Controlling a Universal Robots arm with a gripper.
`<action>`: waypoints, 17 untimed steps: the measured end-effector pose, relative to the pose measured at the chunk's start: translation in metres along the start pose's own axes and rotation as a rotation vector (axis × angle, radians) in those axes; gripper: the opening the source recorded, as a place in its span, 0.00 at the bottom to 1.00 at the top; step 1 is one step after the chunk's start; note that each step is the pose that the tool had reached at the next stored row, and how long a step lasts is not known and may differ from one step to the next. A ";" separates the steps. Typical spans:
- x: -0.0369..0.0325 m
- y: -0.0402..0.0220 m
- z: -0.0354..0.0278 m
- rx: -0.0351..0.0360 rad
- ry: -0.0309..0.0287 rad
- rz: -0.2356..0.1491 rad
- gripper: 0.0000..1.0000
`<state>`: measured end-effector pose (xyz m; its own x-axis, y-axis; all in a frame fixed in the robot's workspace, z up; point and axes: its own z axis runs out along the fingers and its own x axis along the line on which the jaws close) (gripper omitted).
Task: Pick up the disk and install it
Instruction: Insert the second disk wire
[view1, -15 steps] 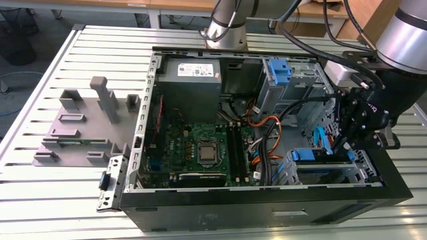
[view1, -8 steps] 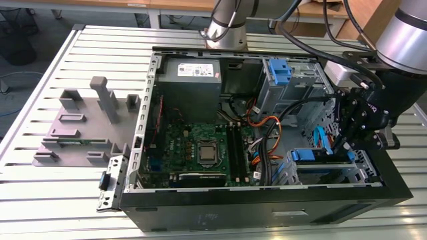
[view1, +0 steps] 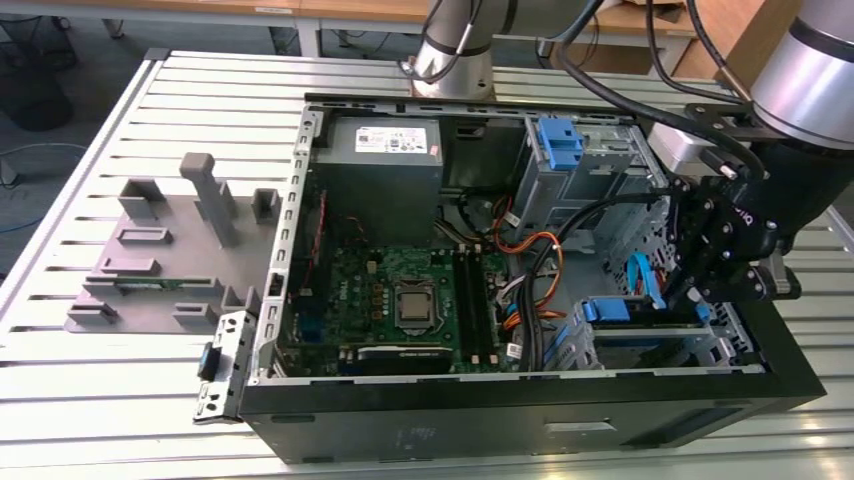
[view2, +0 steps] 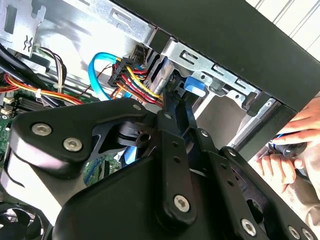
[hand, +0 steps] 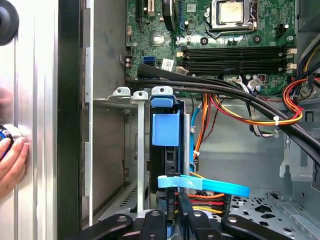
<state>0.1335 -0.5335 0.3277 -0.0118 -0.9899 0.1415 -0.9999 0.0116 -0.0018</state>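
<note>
The disk (view1: 625, 311) sits edge-up in the drive cage at the case's front corner, on the exterior view's right, framed by its blue bracket (hand: 165, 129). My gripper (view1: 697, 300) hangs right over that cage. In the second wrist view, the gripper (view2: 172, 97) has its black fingers drawn together, tips against the disk's end beside the blue bracket tab (view2: 194, 84). The first wrist view puts the gripper (hand: 176, 200) at the disk's connector end, under a flat blue data cable (hand: 210, 186).
The open computer case (view1: 534, 420) lies on a slatted metal table. Inside are the motherboard (view1: 400, 290), a grey power-supply box (view1: 384, 140) and a blue latch (view1: 561, 140). Cable bundles (hand: 240, 100) run beside the cage. A person's hand (view2: 290, 150) rests outside the case wall.
</note>
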 end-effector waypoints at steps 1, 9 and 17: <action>0.0000 0.0000 -0.0002 0.0000 0.0002 0.000 0.24; 0.0013 0.0000 -0.0099 0.0000 0.0001 0.000 0.24; 0.0030 0.0000 -0.0147 -0.0006 -0.0613 0.000 0.24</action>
<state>0.1335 -0.5344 0.3426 -0.0118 -0.9967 0.0807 -0.9999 0.0117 -0.0012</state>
